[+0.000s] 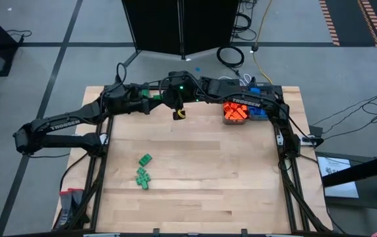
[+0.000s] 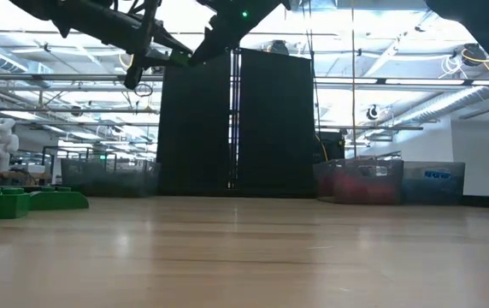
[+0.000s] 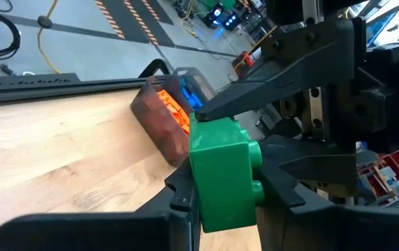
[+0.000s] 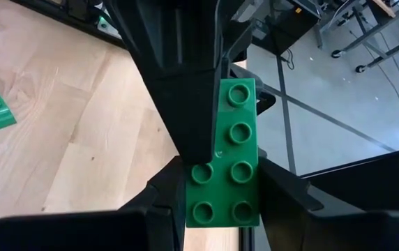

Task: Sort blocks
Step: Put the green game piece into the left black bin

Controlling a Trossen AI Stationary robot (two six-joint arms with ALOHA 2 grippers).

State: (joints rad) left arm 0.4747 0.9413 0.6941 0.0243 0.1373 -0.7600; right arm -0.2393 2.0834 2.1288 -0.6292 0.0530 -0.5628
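Wooden table (image 1: 195,178), far edge: left gripper (image 3: 224,185) and right gripper (image 4: 217,188) both clamp one green studded brick (image 4: 225,157) held aloft between them, orange and blue bricks (image 1: 234,110) binned nearby, loose green bricks (image 1: 144,172) nearer.

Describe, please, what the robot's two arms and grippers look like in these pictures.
Both arms are dark, jointed tubes with white TROSSEN lettering, seen on the left arm and the right arm. A green light glows near the wrists. Each gripper, left gripper and right gripper, has two angular black fingers.
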